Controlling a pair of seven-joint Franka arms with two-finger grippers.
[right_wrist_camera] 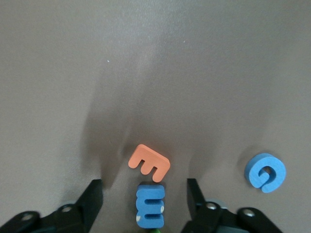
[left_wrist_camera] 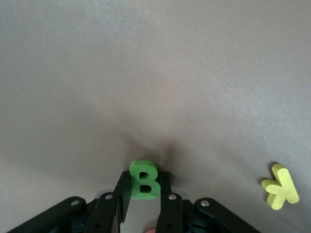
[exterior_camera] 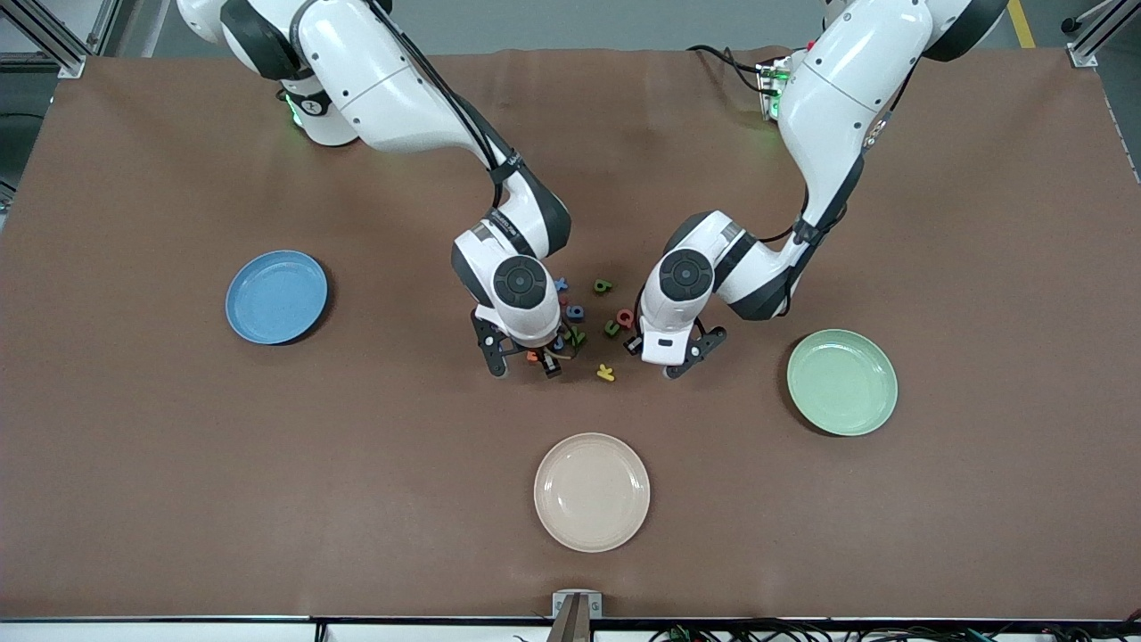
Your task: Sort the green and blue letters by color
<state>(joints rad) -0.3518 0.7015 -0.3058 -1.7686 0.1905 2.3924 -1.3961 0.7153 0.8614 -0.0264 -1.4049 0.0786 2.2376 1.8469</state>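
I see a matt, foam-like green B [left_wrist_camera: 144,181], a matt brown table cover [exterior_camera: 178,464], possibly cloth, and smooth, faintly glossy plates [exterior_camera: 592,491].

Letters crowd the surface [exterior_camera: 178,464] between the two pincers, an orange letter [right_wrist_camera: 149,162] touching a blue one [right_wrist_camera: 150,205]. Bare surface separates this cluster from the blue plate [exterior_camera: 276,296], green plate [exterior_camera: 841,382] and cream plate [exterior_camera: 592,491].

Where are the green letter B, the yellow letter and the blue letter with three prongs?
green letter B [left_wrist_camera: 144,181]: left wrist view, on its face.
yellow letter [left_wrist_camera: 281,187]: left wrist view, where its strokes meet.
blue three-pronged letter [right_wrist_camera: 150,205]: right wrist view, on its middle prong.
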